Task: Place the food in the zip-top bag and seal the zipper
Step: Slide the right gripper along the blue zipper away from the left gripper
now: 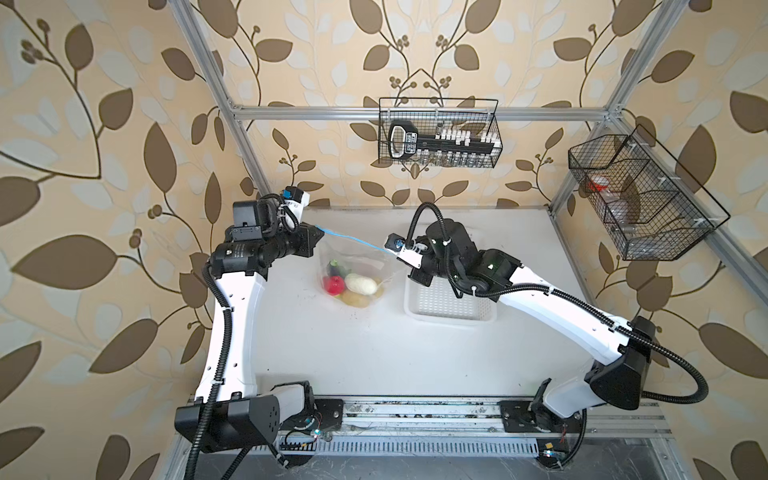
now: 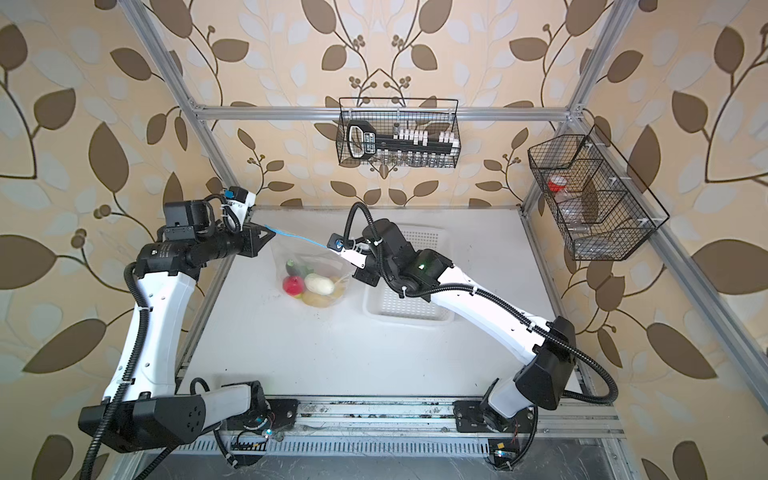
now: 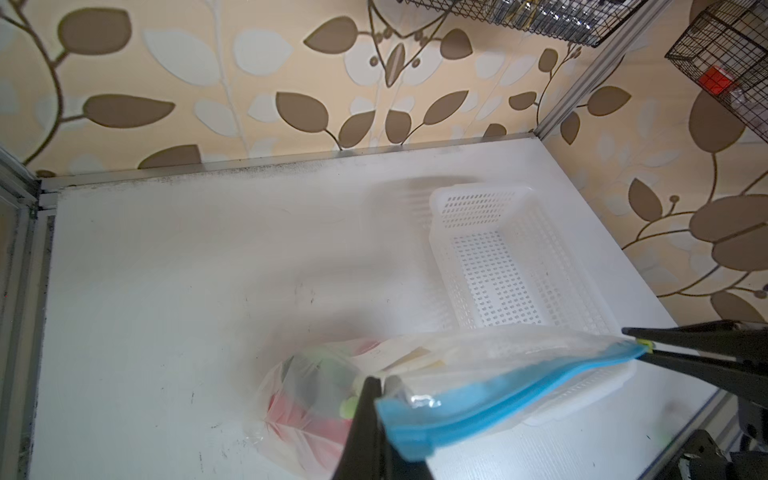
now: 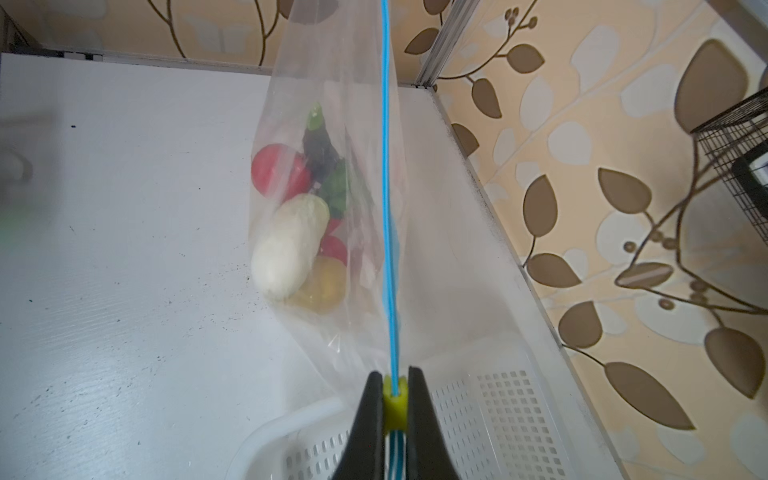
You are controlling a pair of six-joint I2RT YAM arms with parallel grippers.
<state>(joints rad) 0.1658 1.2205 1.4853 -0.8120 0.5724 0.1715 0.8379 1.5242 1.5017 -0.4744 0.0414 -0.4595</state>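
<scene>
— Where's the food (image 1: 352,286)?
— Inside the bag (image 1: 361,262), centre frame, left of the basket (image 1: 449,318).
— Grippers?
— The left gripper (image 1: 320,234) pinches the taut zipper's (image 1: 353,240) end; the right gripper (image 4: 395,384) clamps its slider (image 4: 395,405).

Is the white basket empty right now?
Empty, where visible: white basket shows only bare perforated floor; the zip-top bag hides one end.
</scene>
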